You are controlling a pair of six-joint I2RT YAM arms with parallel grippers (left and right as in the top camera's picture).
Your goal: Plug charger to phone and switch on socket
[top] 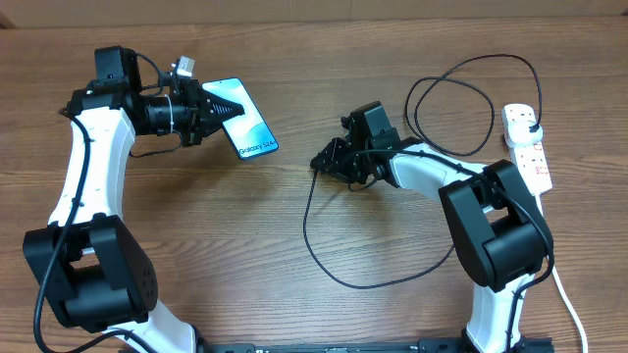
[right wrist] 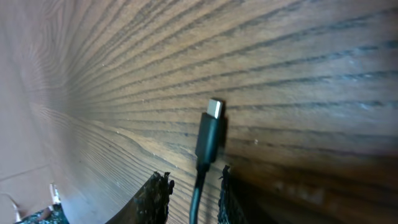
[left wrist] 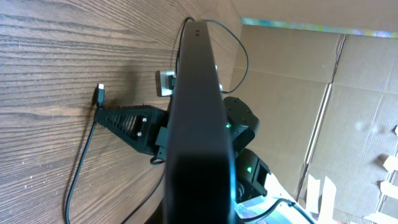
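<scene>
Left arm point(top: 83, 172), right arm point(top: 432, 172): white link shells, rounded black joint housings, thin black cables point(top: 39, 309). Left gripper point(top: 232, 111), right gripper point(top: 320, 162): black, rough-textured fingers point(right wrist: 155, 198).

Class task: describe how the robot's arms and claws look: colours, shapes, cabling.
Both arms match: the left arm and right arm have smooth white links between bulky black joint housings. A thin black cable runs along the left arm. The left claw and right claw are black, each with two tapering fingers whose inner edges look rough.
</scene>
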